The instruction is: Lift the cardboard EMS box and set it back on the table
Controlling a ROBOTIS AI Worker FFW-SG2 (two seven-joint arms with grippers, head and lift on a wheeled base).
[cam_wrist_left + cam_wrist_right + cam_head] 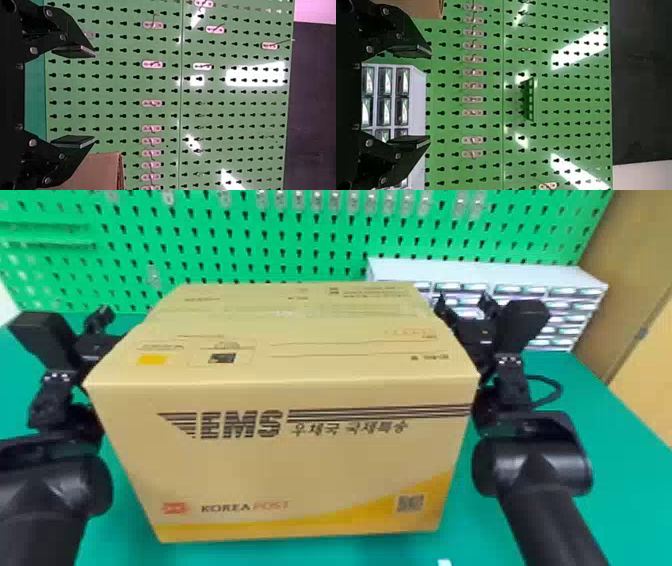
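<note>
- A broad, flat, teal-green desk (620, 460), its smooth top showing on both sides of the box and in front of it.
- A tan cardboard EMS box (320, 470) with a yellow band, upright over the desk's middle; whether its base touches the top cannot be told.
- A white, box-shaped cabinet of small drawers (480, 272), standing at the desk's back right.
- A small white piece (444, 562) at the near side, too little seen to identify.

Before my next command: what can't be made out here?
Underside of the cardboard EMS box and any gap to the table: head view, hidden by the box.
Rest of the box: left wrist view, cut off by the bottom edge.
Lower left part of the drawer unit: head view, behind the box.
</note>
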